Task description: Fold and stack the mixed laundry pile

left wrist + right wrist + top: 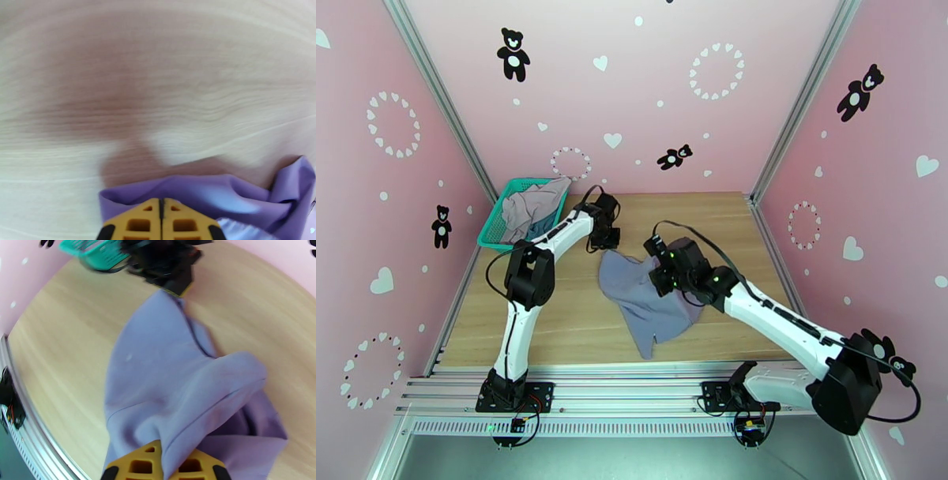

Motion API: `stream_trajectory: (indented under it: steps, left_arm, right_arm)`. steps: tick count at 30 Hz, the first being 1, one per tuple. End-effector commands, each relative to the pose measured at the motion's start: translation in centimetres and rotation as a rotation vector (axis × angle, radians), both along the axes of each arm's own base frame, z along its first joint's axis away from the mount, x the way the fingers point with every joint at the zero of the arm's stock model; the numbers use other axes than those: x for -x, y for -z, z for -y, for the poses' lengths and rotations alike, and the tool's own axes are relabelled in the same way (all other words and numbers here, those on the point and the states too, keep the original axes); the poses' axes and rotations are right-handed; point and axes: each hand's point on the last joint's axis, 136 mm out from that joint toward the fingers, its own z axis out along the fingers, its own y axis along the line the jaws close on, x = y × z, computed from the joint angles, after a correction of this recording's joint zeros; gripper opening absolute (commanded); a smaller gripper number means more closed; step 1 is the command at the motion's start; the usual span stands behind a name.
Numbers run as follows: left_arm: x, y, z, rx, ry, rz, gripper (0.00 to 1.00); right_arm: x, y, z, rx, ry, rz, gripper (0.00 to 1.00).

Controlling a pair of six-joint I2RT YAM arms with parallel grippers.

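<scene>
Blur smears your left wrist view, yet left jaws and right jaws both clench the rumpled grey-lavender garment.

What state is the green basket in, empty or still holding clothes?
Not empty: a pale grey garment lies heaped in the green basket.

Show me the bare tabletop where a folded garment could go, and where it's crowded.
Free: the far right corner of the wooden table, beyond the right gripper; and the near strip between the left arm and the grey-lavender cloth garment. Crowded: the far left, at the green mesh plastic basket and left gripper.
</scene>
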Motion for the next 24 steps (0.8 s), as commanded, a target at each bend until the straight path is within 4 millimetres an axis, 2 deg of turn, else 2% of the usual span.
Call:
stream_trajectory:
  steps: [1,4,6,9,12,13,15,16,17,19,22,24]
  left_arm:
    - [-3.8,-11.7,-1.5,0.096,-0.082,0.236,0.00]
    - [-5.8,-17.3,-2.0,0.199,-0.102,0.335,0.00]
    - [-6.5,-20.0,-2.3,0.290,-0.113,0.383,0.00]
    - [-6.4,-23.2,-2.6,0.359,-0.104,0.451,0.00]
    - [-5.1,-24.8,-2.5,0.372,-0.069,0.496,0.00]
    - [-4.5,-25.0,-2.6,0.364,-0.056,0.505,0.00]
    - [-3.4,-23.2,-3.1,0.313,-0.054,0.485,0.00]
    - [-2.8,-21.6,-3.4,0.280,-0.056,0.469,0.00]
    - [-2.0,-20.0,-3.7,0.255,-0.059,0.456,0.00]
    - [-0.5,-16.2,-4.2,0.231,-0.077,0.431,0.00]
    - [3.0,-9.6,-5.2,0.197,-0.135,0.381,0.00]
    - [5.8,-5.3,-6.0,0.147,-0.175,0.337,0.00]
  right_arm:
    - [-5.8,-6.2,2.0,-0.058,0.106,0.118,0.00]
    - [-9.8,-11.5,3.0,-0.111,0.143,0.191,0.00]
    - [-11.2,-14.8,3.3,-0.131,0.148,0.250,0.00]
    - [-11.7,-18.4,3.2,-0.158,0.133,0.329,0.00]
    - [-10.6,-19.0,2.8,-0.191,0.090,0.356,0.00]
    - [-10.1,-18.3,2.6,-0.200,0.072,0.349,0.00]
    - [-9.2,-15.5,2.2,-0.209,0.038,0.301,0.00]
    - [-8.7,-13.3,1.9,-0.212,0.022,0.258,0.00]
    - [-8.1,-10.8,1.6,-0.220,0.006,0.205,0.05]
    - [-6.4,-5.6,1.0,-0.238,-0.018,0.110,0.13]
    - [-2.8,2.3,0.6,-0.253,-0.003,-0.002,0.18]
    - [-0.1,6.1,0.7,-0.255,0.009,-0.062,0.24]
